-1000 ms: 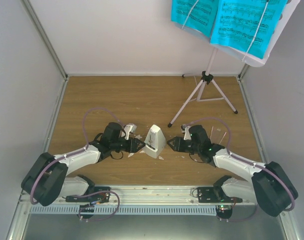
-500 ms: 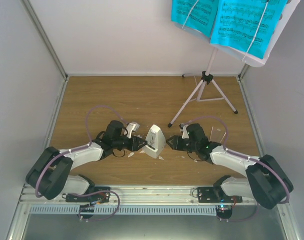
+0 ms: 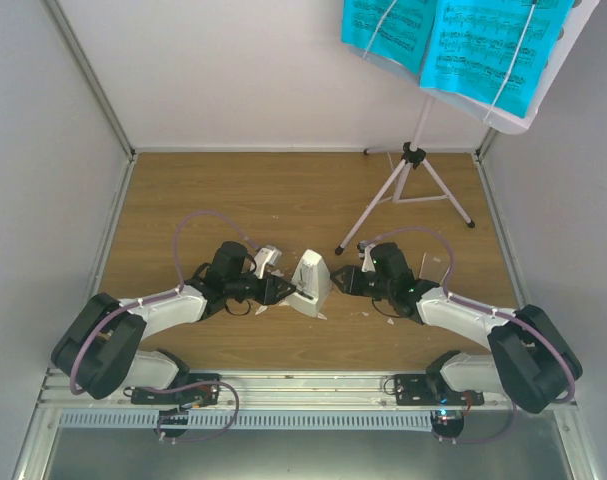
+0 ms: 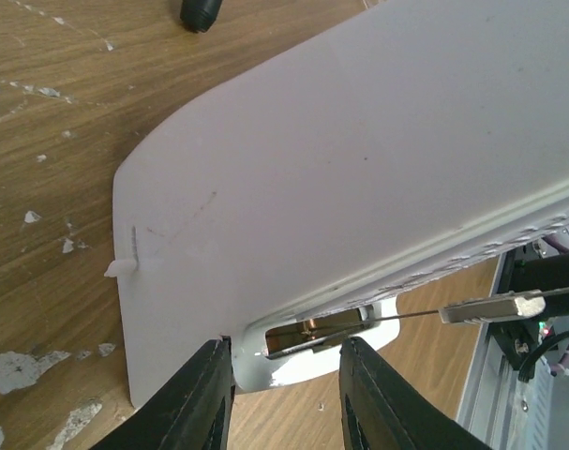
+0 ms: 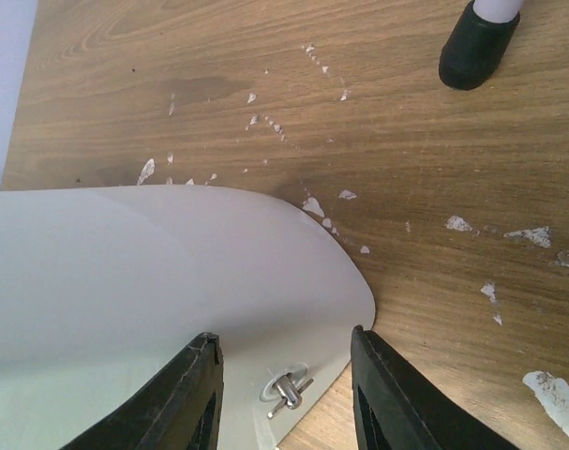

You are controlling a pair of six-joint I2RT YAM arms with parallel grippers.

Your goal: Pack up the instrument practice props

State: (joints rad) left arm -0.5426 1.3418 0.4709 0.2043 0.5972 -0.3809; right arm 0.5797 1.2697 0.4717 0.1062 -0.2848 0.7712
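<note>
Metronome [image 3: 309,283]: flanking it with left claw [image 3: 281,290] and right claw [image 3: 337,283] both spread, risking toppling it on the desk [image 3: 283,200] through uneven contact.

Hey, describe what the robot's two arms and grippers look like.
Both match: the left arm and right arm have white link shells and bulky black joint housings, with a lilac cable looping along each. The left gripper and right gripper are black, with slim, ridged black fingers. No markings are readable.

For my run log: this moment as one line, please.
left gripper: open, at metronome | right gripper: open, at metronome | music stand: holds sheet pages
</note>
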